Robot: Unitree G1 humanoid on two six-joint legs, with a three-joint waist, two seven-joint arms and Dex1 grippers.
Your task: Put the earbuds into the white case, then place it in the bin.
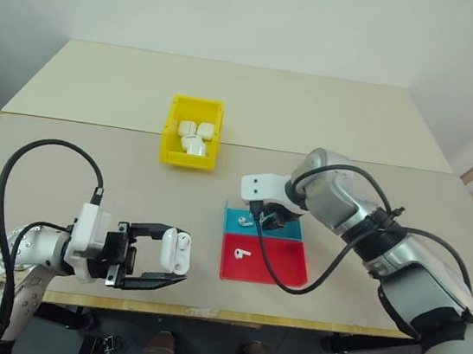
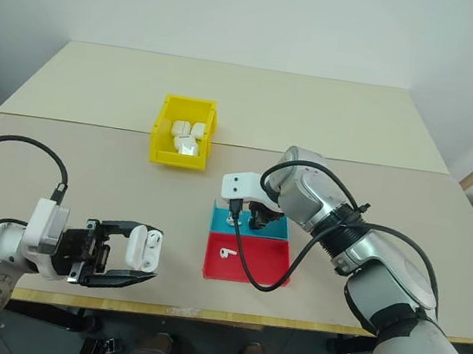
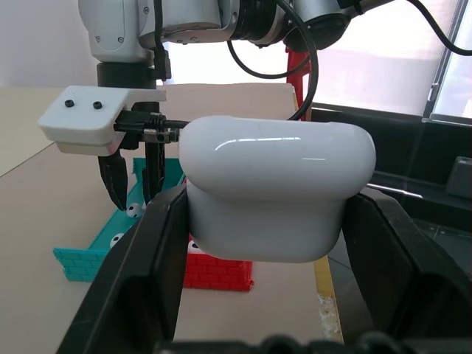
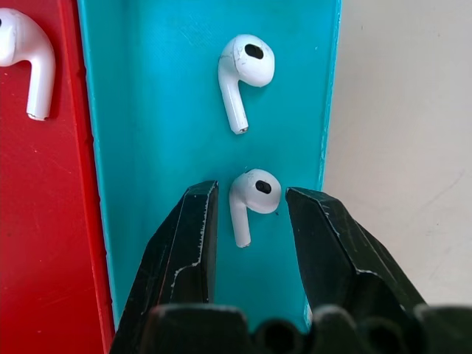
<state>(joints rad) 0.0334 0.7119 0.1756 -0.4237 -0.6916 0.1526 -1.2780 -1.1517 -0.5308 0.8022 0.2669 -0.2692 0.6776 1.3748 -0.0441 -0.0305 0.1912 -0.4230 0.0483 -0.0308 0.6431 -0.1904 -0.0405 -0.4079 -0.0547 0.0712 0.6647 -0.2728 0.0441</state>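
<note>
My left gripper (image 1: 181,257) hangs near the table's front edge, shut on the white case (image 1: 176,248), whose lid is open (image 3: 276,184). My right gripper (image 1: 264,220) points down into the shallow blue tray (image 1: 292,229). In the right wrist view its open fingers stand on either side of one earbud (image 4: 251,199), with thin gaps on both sides. A second earbud (image 4: 245,74) lies just past it in the same tray. Another earbud (image 1: 242,253) lies in the red tray (image 1: 277,265). The yellow bin (image 1: 172,134) stands farther back, left of the trays.
Several white cases (image 1: 195,133) lie in the yellow bin. The red and blue trays sit one behind the other right of centre. Behind the bin a seam runs across the table, and beyond it lies bare tabletop (image 1: 315,109).
</note>
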